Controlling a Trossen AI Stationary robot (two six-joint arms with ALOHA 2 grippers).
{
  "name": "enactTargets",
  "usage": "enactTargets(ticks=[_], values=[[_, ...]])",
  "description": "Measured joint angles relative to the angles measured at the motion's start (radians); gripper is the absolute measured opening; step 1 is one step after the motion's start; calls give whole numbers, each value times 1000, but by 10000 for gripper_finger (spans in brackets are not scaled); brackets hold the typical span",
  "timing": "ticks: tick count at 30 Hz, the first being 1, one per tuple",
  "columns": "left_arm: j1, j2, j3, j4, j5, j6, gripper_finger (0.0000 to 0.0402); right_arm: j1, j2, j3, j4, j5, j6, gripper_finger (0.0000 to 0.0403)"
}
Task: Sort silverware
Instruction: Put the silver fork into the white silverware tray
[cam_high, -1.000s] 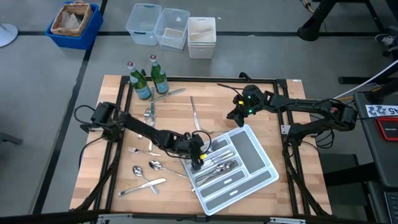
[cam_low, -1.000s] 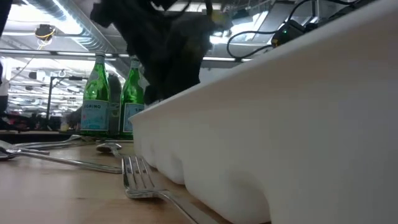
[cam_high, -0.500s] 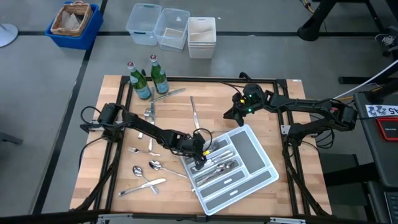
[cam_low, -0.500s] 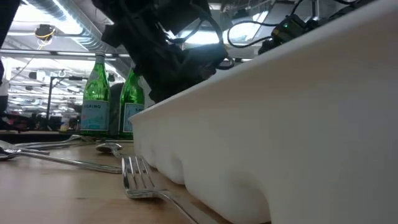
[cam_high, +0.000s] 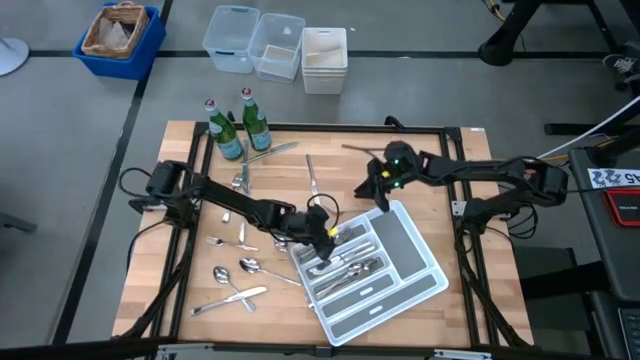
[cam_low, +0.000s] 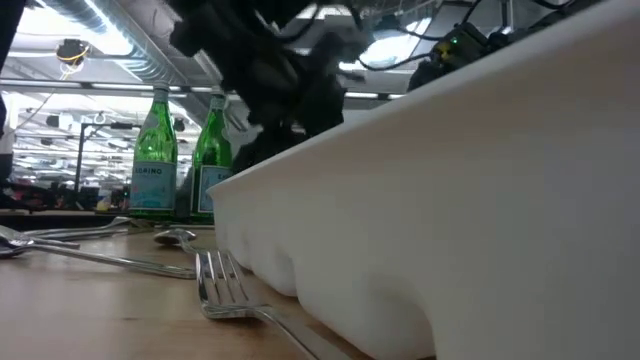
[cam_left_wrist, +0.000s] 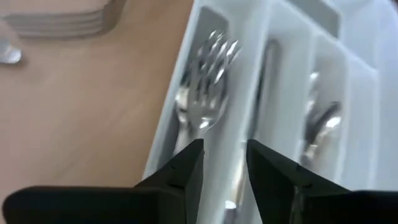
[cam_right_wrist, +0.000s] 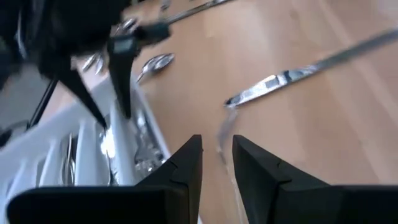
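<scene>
The left gripper (cam_left_wrist: 222, 163) hung just above the white divided plastic tray (cam_high: 410, 248), its dark fingers spread with nothing between them, over shiny metal forks (cam_left_wrist: 208, 84) lying in a compartment. The right gripper (cam_right_wrist: 216, 155) hovered beside the tray's far corner, fingers parted and empty, near a silver knife (cam_right_wrist: 283, 81) on the wooden table (cam_high: 200, 310).

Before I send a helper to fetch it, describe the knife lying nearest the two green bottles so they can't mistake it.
Start at the wooden table and find the two green bottles near its far left corner. Just right of them lies the knife, slanted, one end nearly at the right bottle's base. The spoon just in front of the bottles is shorter and has a rounded bowl.
</scene>
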Motion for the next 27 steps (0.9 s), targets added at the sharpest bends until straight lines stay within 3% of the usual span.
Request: enactTargets(ticks=[13, 20, 27], values=[[-2, -171, 0, -8, -4, 55, 96, 158, 168, 117, 8, 197, -264, 92], [-5, -216, 0, -14, -7, 75, 95, 164, 297, 210, -8, 199, -263, 92], [-27, -262, 0, -131, -44, 51, 95, 163, 397, 296, -154, 199, -260, 92]])
